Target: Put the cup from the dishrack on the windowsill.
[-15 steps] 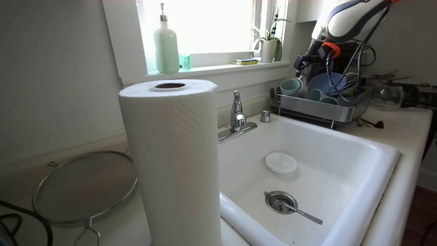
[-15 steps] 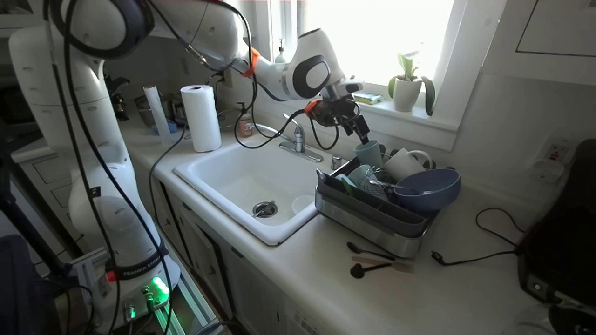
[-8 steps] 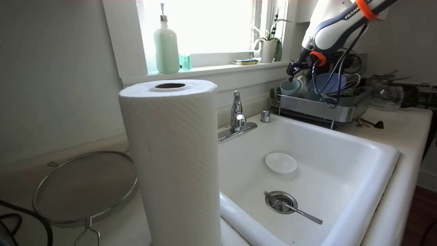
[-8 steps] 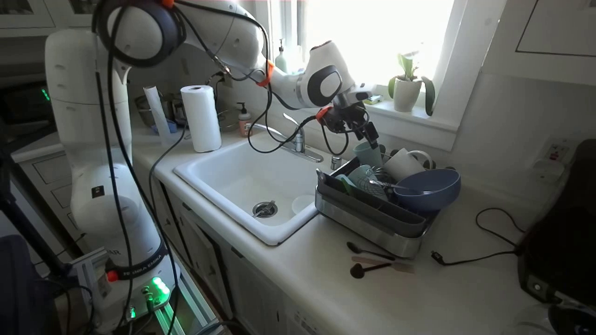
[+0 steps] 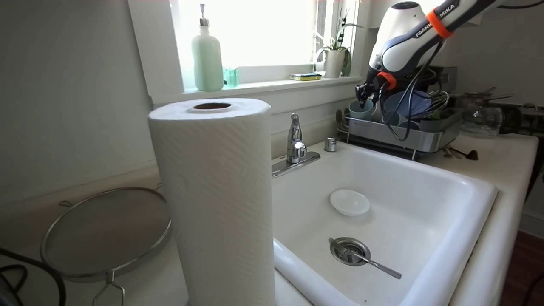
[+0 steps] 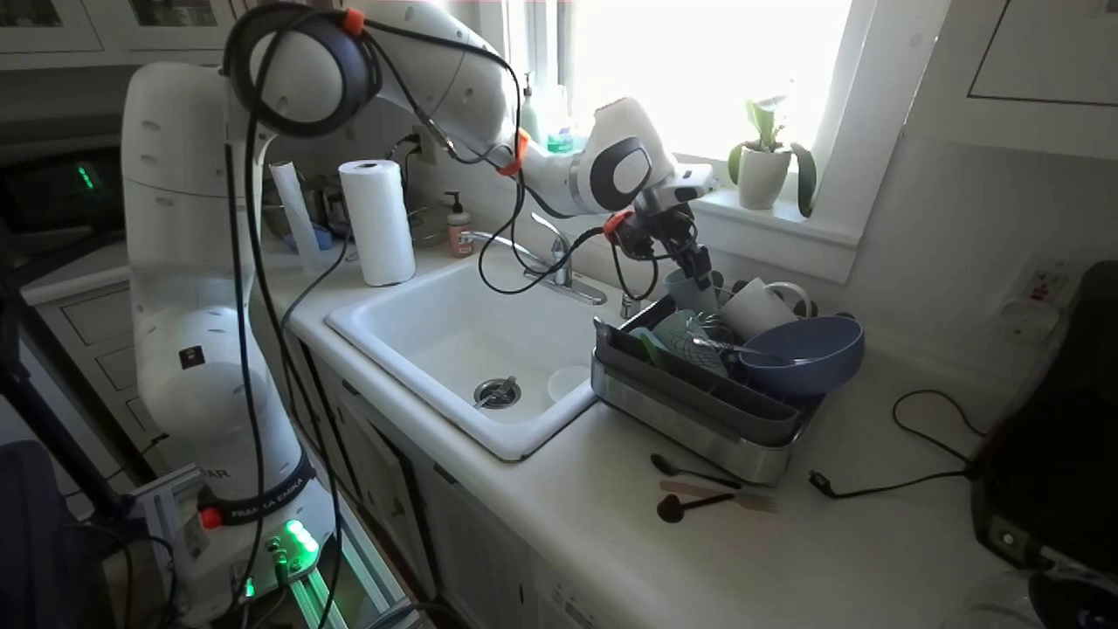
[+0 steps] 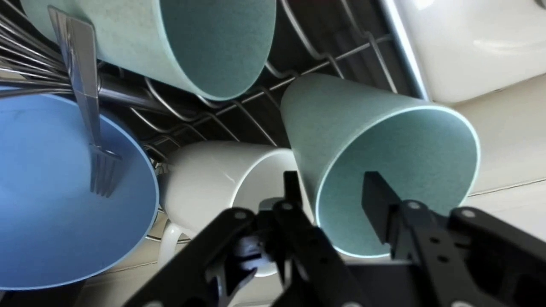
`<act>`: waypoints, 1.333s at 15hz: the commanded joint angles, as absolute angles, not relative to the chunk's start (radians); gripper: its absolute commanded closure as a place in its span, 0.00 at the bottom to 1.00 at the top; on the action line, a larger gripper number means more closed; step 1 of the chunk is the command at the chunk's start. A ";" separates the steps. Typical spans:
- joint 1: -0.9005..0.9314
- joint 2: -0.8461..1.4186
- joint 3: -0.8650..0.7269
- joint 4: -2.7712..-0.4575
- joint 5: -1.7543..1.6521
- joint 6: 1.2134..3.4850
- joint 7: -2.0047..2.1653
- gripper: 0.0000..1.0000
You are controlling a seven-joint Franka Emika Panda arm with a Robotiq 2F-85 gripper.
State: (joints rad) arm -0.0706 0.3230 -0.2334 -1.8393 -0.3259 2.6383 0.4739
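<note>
Tumbler cup: one, pale blue-green, straight-sided, tilted in the dish rack; right of centre in the wrist view, mouth toward the camera.
Jaws: one pair, about half closed and still closing; of two fingertips, one shows within the cup's mouth, the other outside its wall. Whether either touches it, I cannot tell.
Dish rack: one, steel-sided, on the table, right half of the frame in both exterior views.
Second tumbler: one more of like colour, top of the wrist view.
Third rim: one, right side in an exterior view; what it belongs to is unclear.
White mug: one, just left of the tumbler cup in the wrist view.
Blue bowl: one, left edge of that view, one fork reaching over it.
Whisk: one, upper right in an exterior view.
Windowsill: one, top of the same frame; carries one pump bottle, one small translucent green container, one sponge, one potted plant.
Sink: one, lower right; holds one white dish, and one fork across the drain.
Paper towel roll: one, left of centre.
Dark spoons: two, lower right in an exterior view, beside one wooden stick.
</note>
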 commanded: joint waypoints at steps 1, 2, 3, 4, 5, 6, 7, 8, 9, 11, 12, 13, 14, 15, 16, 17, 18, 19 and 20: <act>-0.036 0.358 -0.274 -1.797 -0.335 2.636 0.521 0.88; -0.030 0.359 -0.281 -1.792 -0.338 2.633 0.528 0.94; -0.026 0.355 -0.286 -1.789 -0.337 2.622 0.531 0.99; -0.021 0.350 -0.291 -1.788 -0.337 2.615 0.537 1.00; -0.018 0.337 -0.292 -1.788 -0.332 2.593 0.535 1.00; -0.014 0.325 -0.295 -1.785 -0.334 2.577 0.537 1.00; -0.009 0.313 -0.293 -1.782 -0.333 2.552 0.537 0.99; -0.005 0.298 -0.290 -1.776 -0.332 2.529 0.539 0.99; -0.005 0.282 -0.281 -1.772 -0.324 2.507 0.534 0.99; -0.006 0.249 -0.263 -1.753 -0.308 2.461 0.520 0.99; -0.010 0.234 -0.253 -1.739 -0.297 2.435 0.509 0.99; -0.011 0.220 -0.247 -1.721 -0.298 2.414 0.512 0.99; -0.016 0.208 -0.233 -1.702 -0.284 2.392 0.499 0.99; -0.020 0.197 -0.220 -1.681 -0.269 2.369 0.484 0.99; -0.023 0.189 -0.207 -1.655 -0.253 2.344 0.473 0.99; -0.027 0.185 -0.190 -1.622 -0.220 2.312 0.449 0.99; -0.029 0.184 -0.173 -1.583 -0.182 2.272 0.429 0.99; -0.030 0.187 -0.157 -1.543 -0.140 2.230 0.403 0.99; -0.032 0.196 -0.135 -1.486 -0.081 2.172 0.357 0.99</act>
